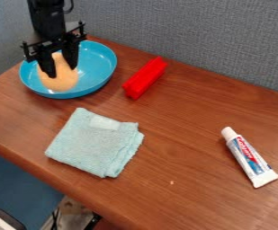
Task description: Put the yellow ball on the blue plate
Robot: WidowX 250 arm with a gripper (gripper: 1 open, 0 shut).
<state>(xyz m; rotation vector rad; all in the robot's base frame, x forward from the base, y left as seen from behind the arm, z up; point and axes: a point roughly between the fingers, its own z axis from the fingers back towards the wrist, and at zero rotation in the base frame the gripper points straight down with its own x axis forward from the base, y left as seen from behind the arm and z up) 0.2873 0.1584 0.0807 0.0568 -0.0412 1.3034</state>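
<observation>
Starting at the left, the black end effector (pixel 53 61) points straight down over the blue plate (pixel 95 63), its two fingers (pixel 40 61) closed against the sides of the yellow ball (pixel 62 75) and pinching it. The ball sits low inside the plate, at or just above the plate's floor; whether it actually touches the floor cannot be told from this view. The plate rests near the back left corner of the wooden bench (pixel 189 117), close to the grey wall behind it.

Just to the right of the plate lies a red block (pixel 144 77), set at a slant with one end toward the wall; it is near the plate's rim but apart from it, and it does not reach the arm.

In front of the plate and the block, toward the near edge of the bench, lies a folded pale teal cloth (pixel 95 142), flat and well apart from both.

Far to the right, close to the front right edge, lies a white toothpaste tube (pixel 248 155) with red and blue print, lying flat at an angle, well apart from everything else.

Nothing on the bench crowds the plate or stands against the end effector.
</observation>
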